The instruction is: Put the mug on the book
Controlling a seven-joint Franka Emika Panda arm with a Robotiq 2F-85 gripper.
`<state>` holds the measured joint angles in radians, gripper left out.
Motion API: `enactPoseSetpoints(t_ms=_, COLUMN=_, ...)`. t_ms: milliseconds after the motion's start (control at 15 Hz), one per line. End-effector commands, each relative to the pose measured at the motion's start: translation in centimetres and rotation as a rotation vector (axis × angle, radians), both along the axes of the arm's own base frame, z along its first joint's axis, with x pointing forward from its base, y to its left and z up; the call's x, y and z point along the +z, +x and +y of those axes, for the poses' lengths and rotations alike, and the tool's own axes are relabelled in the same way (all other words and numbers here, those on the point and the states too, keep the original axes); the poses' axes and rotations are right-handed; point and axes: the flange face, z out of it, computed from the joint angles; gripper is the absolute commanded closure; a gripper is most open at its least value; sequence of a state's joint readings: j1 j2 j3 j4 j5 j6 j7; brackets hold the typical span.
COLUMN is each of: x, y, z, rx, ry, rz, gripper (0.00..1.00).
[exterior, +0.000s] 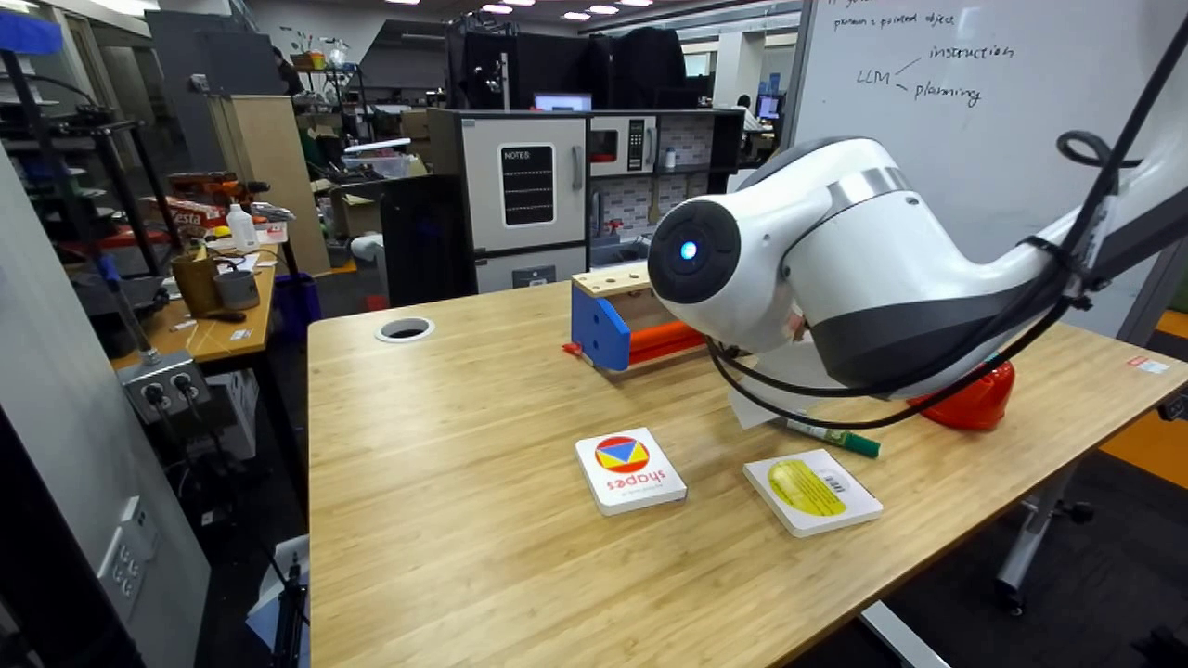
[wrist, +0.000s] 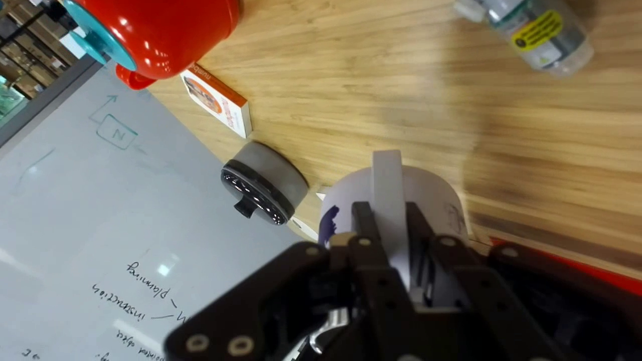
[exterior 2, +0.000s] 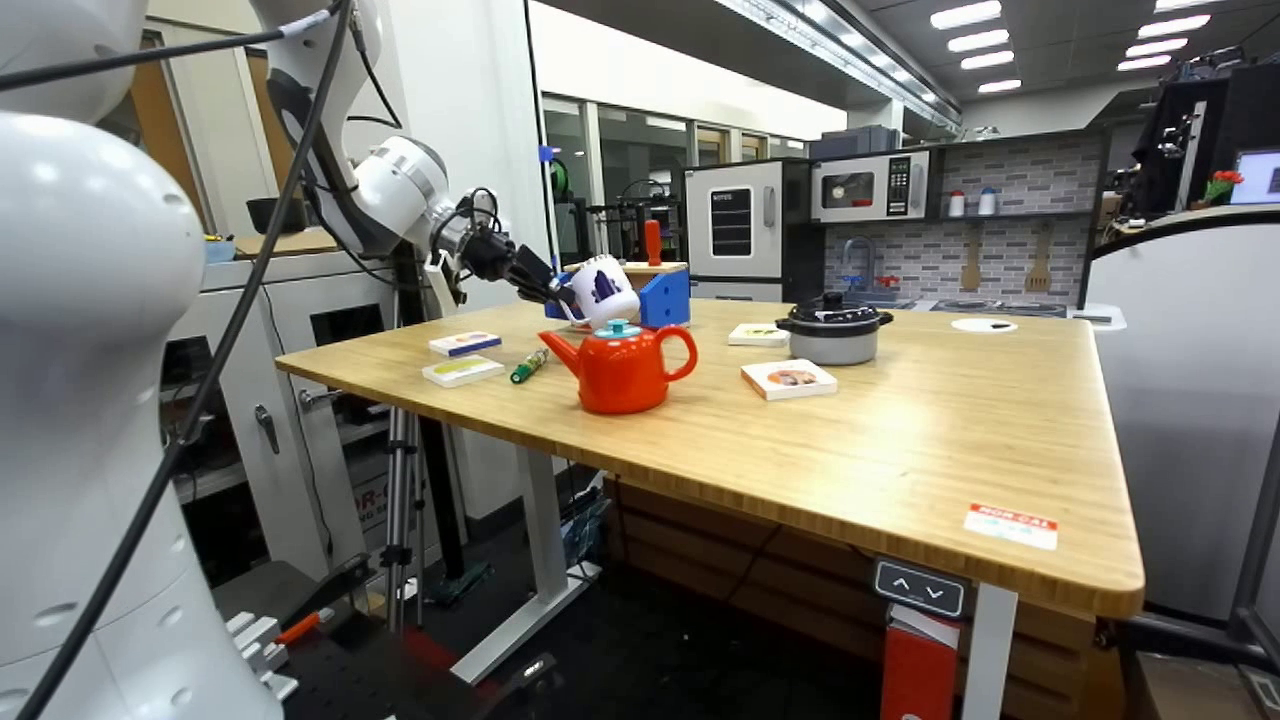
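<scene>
Table [exterior: 436, 520]: a big wood top, and I see it in both exterior views
Arm [exterior: 863, 278]: my white robot arm bends down over the table
Toolbox [exterior: 603, 325]: blue on the end, wood on top, with an orange-red bar, and it stands on the table
Gripper [wrist: 388, 209]: my black jaws are clamped on the handle [wrist: 386, 173] of the mug [exterior 2: 618, 298], one on each side
Teapot [exterior 2: 625, 378]: red and round, blue-green on top, and it sits on the table
Pot [exterior 2: 833, 348]: gray below, shiny black on top, well apart from the teapot
Mug: white with a dark purple picture, I hold it tipped, in front of the toolbox in an exterior view; I can't tell if it touches the table
Shapes book [exterior: 631, 470]: small, white and square, with a round red, yellow and blue picture, lying flat, apart from the mug
Yellow book [exterior: 809, 489]: white with a yellow patch, flat, near the shapes book
Orange book [exterior 2: 788, 380]: flat, near the pot
Marker [exterior: 846, 441]: green, lying near the yellow book
</scene>
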<state>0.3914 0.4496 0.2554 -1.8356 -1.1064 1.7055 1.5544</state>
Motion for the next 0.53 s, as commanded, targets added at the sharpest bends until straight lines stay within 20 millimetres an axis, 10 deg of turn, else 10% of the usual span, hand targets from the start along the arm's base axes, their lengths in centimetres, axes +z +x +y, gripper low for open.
enactPoseSetpoints(t_ms=0, x=2.0, y=-0.7, z=1.0, rx=0.029, ry=-0.02, rz=0.003, gripper=0.96)
enactPoseSetpoints(t_ms=467, x=5.3, y=-3.7, z=4.4, rx=0.18, ry=-0.067, rz=0.011, gripper=0.96)
